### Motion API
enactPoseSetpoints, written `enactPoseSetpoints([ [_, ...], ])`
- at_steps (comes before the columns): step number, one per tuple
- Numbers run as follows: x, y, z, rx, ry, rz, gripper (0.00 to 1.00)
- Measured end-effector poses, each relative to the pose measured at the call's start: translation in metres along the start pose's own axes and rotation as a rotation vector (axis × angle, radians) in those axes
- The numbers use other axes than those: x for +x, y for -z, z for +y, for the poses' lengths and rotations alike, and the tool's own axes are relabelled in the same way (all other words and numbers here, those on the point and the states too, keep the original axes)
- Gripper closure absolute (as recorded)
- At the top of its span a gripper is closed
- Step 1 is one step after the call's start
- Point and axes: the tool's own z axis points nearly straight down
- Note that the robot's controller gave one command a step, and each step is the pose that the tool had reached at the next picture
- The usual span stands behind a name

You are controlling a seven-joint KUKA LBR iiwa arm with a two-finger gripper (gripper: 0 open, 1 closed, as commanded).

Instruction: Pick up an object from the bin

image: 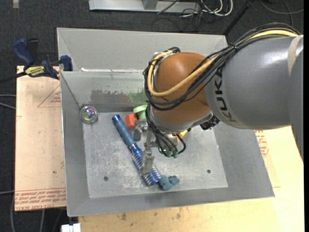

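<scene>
My gripper [147, 162] hangs below the orange wrist cover in the middle of the bin. It is down on the lower end of a long blue brush-like stick [126, 137], which runs diagonally from upper left to lower right. The stick's coiled blue tip [152, 178] lies just under the gripper. A small grey-blue piece [169, 181] rests beside that tip, near the bin's front wall. An orange block [130, 121] sits left of the gripper by the stick's upper end.
A green round thing [140, 109] lies at the back wall, partly under the wrist cover. A shiny iridescent ball [89, 113] sits in the back left corner. The arm and its cover hide the bin's right back part.
</scene>
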Motion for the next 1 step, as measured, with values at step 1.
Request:
enactPoseSetpoints([
  [1, -0.0076, -0.1002, -0.0568, 0.001, 0.166, -0.005, 0.00],
])
